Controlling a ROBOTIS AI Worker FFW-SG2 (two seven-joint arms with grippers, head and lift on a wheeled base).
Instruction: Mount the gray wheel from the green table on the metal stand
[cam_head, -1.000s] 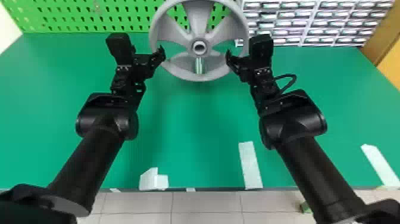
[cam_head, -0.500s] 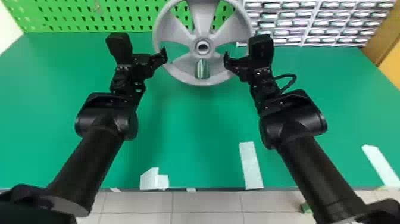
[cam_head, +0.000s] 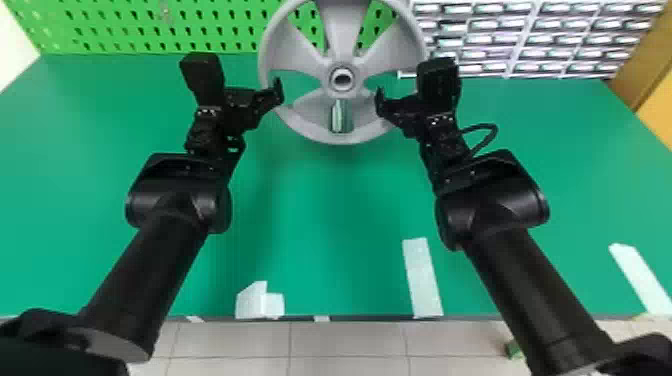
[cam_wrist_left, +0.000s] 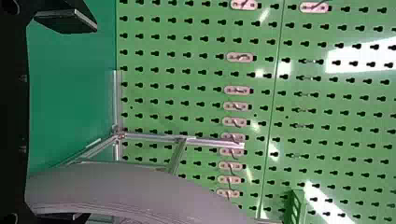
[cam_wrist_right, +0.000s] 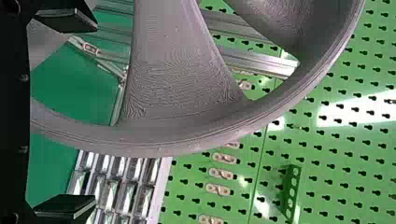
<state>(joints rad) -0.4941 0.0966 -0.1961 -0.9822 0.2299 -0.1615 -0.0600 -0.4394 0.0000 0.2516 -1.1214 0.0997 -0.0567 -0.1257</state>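
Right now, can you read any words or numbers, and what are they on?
I can't read any words or numbers.
Gray wheel: none to read.
White strips on the green table: none to read.
Rack of little trays: any print is too small.

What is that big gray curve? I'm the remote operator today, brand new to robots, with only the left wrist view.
Observer: A wheel; the head view shows its round hub.
Operator: Does the robot have another hand nearby?
Observer: Yes, in the head view the right gripper is at the wheel's right side.
Operator: Is that one pinched shut?
Observer: No, in the right wrist view its fingers stand wide apart.
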